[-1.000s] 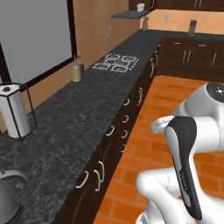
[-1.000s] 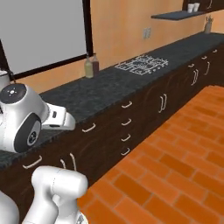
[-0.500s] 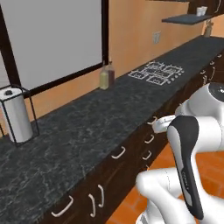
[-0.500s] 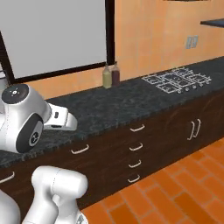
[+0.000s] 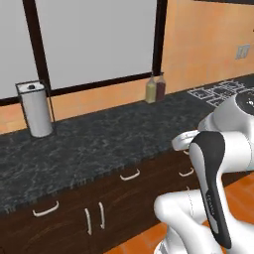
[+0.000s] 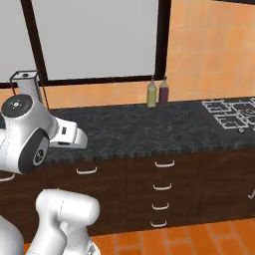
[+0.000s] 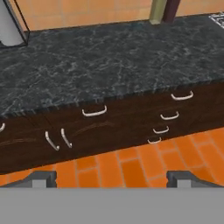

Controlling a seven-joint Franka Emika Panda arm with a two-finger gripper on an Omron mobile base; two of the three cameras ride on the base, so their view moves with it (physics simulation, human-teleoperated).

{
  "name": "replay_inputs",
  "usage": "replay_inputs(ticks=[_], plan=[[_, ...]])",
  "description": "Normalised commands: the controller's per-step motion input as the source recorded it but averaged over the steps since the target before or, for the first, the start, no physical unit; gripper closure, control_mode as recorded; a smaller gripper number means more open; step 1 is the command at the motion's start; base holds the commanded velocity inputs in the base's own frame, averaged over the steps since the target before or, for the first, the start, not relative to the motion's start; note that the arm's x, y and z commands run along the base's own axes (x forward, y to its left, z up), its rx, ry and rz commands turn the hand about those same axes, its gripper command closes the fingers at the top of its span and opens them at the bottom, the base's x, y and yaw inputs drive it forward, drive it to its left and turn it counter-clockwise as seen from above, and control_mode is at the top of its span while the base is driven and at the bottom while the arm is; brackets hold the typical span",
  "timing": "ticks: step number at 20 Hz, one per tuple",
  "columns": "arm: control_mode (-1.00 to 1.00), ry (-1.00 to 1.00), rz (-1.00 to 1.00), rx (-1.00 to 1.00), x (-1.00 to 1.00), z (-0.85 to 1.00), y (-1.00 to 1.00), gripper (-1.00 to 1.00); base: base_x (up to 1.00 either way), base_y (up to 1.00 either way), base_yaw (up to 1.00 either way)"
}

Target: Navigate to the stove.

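Towel roll [image 5: 34, 110] left on counter [image 6: 149, 132], bottles [image 6: 157, 92] mid, stove [image 6: 231, 113] right

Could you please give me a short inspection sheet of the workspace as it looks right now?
Surface: black marbled counter over dark drawers, orange brick floor.
Job's things: stove with pale wire grates, at the counter's right end, off to the robot's right.
Clutter: two bottles side by side at the wall; paper towel holder standing further left.
Claw: claw open, empty, aimed at the drawers.
Cables: nothing seen.
Surroundings: large window with dark frame, orange wall, wall outlet.
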Motion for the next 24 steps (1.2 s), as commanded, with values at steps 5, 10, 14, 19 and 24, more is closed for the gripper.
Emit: replay_inputs(ticks=[5,10,14,19,24], plan=[[1.0,0.0,0.0,0.0,0.0,0.0,0.0,-1.0,-0.38,-1.0,0.3],[1.0,0.0,0.0,0.0,0.0,0.0,0.0,-1.0,-0.32,-1.0,0.14],[1.0,0.0,0.0,0.0,0.0,0.0,0.0,-1.0,0.28,-1.0,0.19],[1.0,0.0,0.0,0.0,0.0,0.0,0.0,-1.0,0.97,-1.0,0.24],[1.0,0.0,0.0,0.0,0.0,0.0,0.0,-1.0,0.95,-1.0,0.2]])
